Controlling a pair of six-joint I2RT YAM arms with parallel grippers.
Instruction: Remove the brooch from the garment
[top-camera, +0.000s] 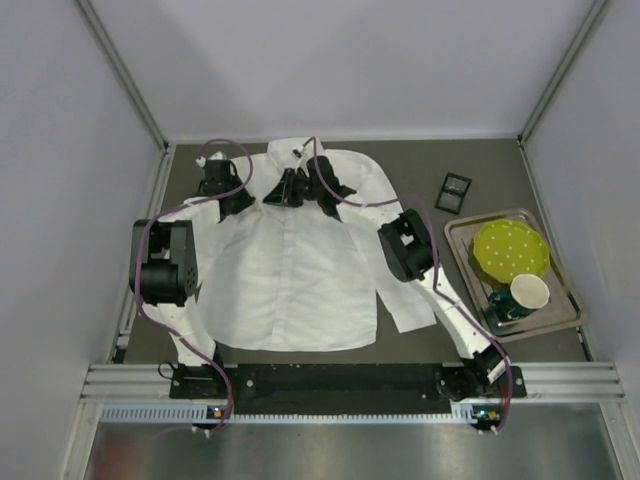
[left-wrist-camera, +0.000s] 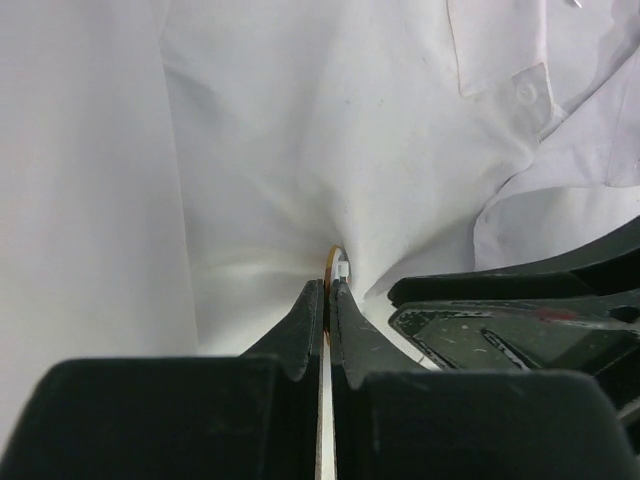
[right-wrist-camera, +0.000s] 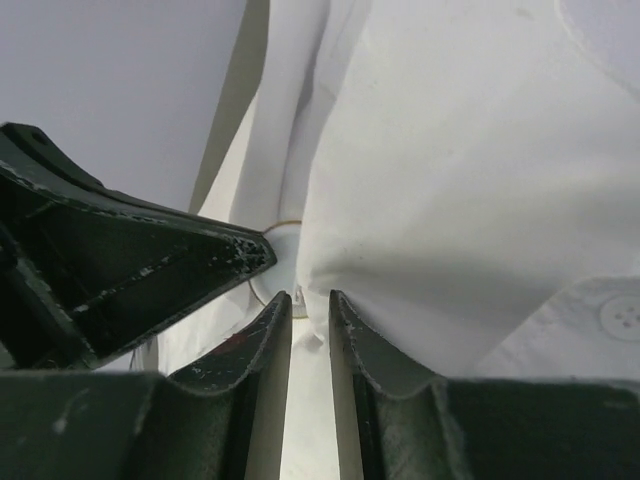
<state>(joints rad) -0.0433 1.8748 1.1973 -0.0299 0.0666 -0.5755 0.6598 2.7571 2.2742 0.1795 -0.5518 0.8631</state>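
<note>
Near the collar of the shirt (top-camera: 290, 290), spread flat on the table (top-camera: 405, 170), both arms meet. Left end effector (left-wrist-camera: 327, 288) is closed, seemingly pinching the rim of the brooch (left-wrist-camera: 334, 258), which sits edge-on, dead ahead at its tips. Right end effector (right-wrist-camera: 310, 300) faces it, jaws slightly parted and gripping nothing. The brooch lies just beyond its tips, a little left. Left is nearer.

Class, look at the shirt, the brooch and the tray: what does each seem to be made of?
The shirt: woven cloth, probably cotton, matte; it creases and folds. The brooch: likely metal; its thin rim looks glossy orange-gold. The tray: metal, seemingly steel, with a dull grey sheen.
</note>
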